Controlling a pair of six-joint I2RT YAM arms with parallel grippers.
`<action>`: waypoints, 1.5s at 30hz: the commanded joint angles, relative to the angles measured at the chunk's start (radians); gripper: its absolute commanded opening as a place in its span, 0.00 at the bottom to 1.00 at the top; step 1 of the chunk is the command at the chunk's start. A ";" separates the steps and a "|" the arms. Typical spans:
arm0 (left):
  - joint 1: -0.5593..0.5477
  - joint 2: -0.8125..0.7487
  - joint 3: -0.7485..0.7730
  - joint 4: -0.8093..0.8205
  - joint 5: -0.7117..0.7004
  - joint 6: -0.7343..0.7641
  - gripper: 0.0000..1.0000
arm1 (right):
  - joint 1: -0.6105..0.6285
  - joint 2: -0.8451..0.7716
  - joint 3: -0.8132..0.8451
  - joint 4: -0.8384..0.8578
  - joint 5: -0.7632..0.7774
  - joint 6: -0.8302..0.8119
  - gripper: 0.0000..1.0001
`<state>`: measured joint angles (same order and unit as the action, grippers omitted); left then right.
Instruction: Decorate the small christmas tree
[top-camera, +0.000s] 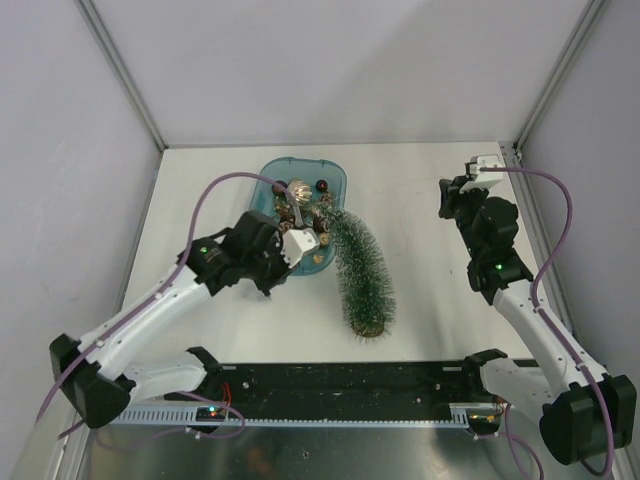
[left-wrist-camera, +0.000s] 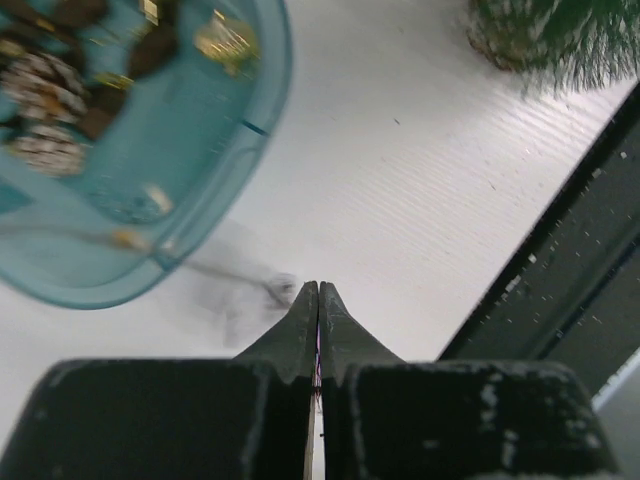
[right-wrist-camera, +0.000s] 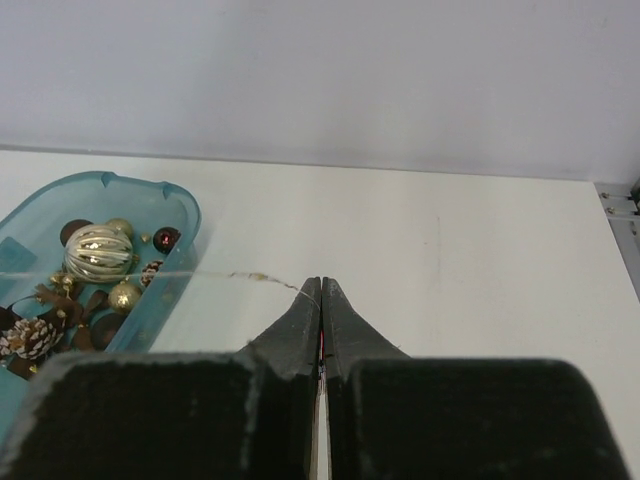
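Decorating is barely begun: the slim frosty-green bottle-brush tree (top-camera: 362, 275) stands bare mid-table, near the teal plastic tray's (top-camera: 341, 176) right edge, the left gripper (left-wrist-camera: 318, 289) is closed empty, and the right gripper (right-wrist-camera: 321, 285) apparently pinches a fine gold thread (right-wrist-camera: 240, 276).

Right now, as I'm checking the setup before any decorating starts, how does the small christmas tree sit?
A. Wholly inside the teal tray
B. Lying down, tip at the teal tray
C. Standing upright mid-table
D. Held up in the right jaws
C: the top view shows the small christmas tree standing upright mid-table, near the edge of the teal tray, with no jaws on it.
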<state>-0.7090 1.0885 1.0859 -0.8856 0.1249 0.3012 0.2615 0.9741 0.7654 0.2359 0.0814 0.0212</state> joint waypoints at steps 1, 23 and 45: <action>0.006 0.048 -0.039 0.011 0.135 -0.058 0.00 | 0.001 0.019 0.028 -0.008 -0.002 -0.042 0.00; 0.089 -0.018 0.226 0.200 0.130 -0.119 0.00 | 0.007 -0.022 0.031 0.169 -0.104 -0.004 0.00; 0.089 -0.056 0.121 0.168 0.090 -0.098 0.00 | 0.007 0.251 0.320 0.185 -0.162 -0.086 0.00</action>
<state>-0.6239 1.0176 1.2587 -0.7181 0.2035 0.2024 0.2668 1.1454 0.9947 0.3851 -0.0742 -0.0154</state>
